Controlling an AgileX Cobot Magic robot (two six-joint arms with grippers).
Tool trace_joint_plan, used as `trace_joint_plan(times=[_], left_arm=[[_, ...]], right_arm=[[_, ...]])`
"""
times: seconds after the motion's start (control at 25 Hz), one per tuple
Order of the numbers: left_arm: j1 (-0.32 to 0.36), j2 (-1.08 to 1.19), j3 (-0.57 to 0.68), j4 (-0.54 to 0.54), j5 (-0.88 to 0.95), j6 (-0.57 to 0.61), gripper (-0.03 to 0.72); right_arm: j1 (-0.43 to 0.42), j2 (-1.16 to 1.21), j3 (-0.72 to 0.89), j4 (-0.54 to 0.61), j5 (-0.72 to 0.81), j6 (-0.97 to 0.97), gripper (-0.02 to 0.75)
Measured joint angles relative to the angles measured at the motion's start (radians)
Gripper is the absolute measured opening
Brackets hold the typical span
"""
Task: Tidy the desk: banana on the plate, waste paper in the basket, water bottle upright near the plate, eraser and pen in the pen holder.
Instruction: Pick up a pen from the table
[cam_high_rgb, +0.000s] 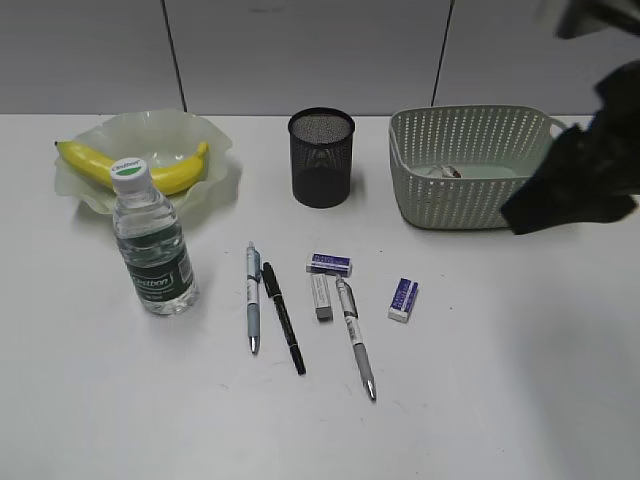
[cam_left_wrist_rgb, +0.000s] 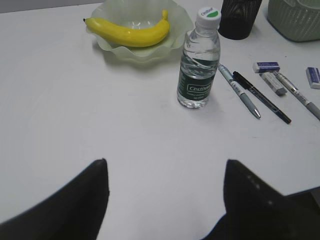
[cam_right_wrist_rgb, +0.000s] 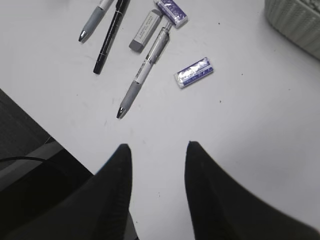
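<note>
Far left on the desk (cam_high_rgb: 520, 380), the banana (cam_high_rgb: 135, 165) lies in the plate (cam_high_rgb: 215, 135). Just in front of the plate the bottle (cam_high_rgb: 152, 245) stands upright, cap on. The left gripper (cam_left_wrist_rgb: 165, 167) hangs over bare desk well short of the bottle, its 2 fingers (cam_left_wrist_rgb: 92, 190) spread wide with nothing between them.

At the back, in the middle, stands the pen holder (cam_high_rgb: 321, 157). In front of it 3 pens (cam_high_rgb: 284, 318) lie roughly parallel, with 3 erasers (cam_high_rgb: 403, 299) among and beside them, all flat on the desk.

Right of the holder sits the basket (cam_high_rgb: 470, 165), a bit of waste paper (cam_high_rgb: 445, 171) showing inside. The right gripper (cam_right_wrist_rgb: 157, 155) is over bare desk near the erasers, jaws partly apart and holding nothing.
</note>
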Motion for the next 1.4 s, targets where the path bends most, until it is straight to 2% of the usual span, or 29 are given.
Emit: trace_joint_plan(times=[0.12, 0.28, 0.52, 0.84, 1.4], left_arm=[[0.0, 0.0, 0.0, 0.0, 0.0, 0.0, 0.535], [0.0, 0.0, 0.0, 0.0, 0.0, 0.0, 0.533], [0.0, 0.0, 0.0, 0.0, 0.0, 0.0, 0.533], [0.0, 0.0, 0.0, 0.0, 0.0, 0.001, 0.531], [0.0, 0.0, 0.0, 0.0, 0.0, 0.001, 0.527]], right_arm=[[0.1, 0.161, -0.099, -0.081, 0.003, 0.156, 0.293], [0.21, 0.351, -0.203, -0.107, 0.006, 0.299, 0.29], [0.312, 0.561, -0.33, -0.178, 0.009, 0.487, 0.29], [0.327, 0.759, -0.442, -0.217, 0.03, 0.583, 0.29], [0.327, 0.947, -0.477, -0.238, 0.048, 0.585, 0.284]])
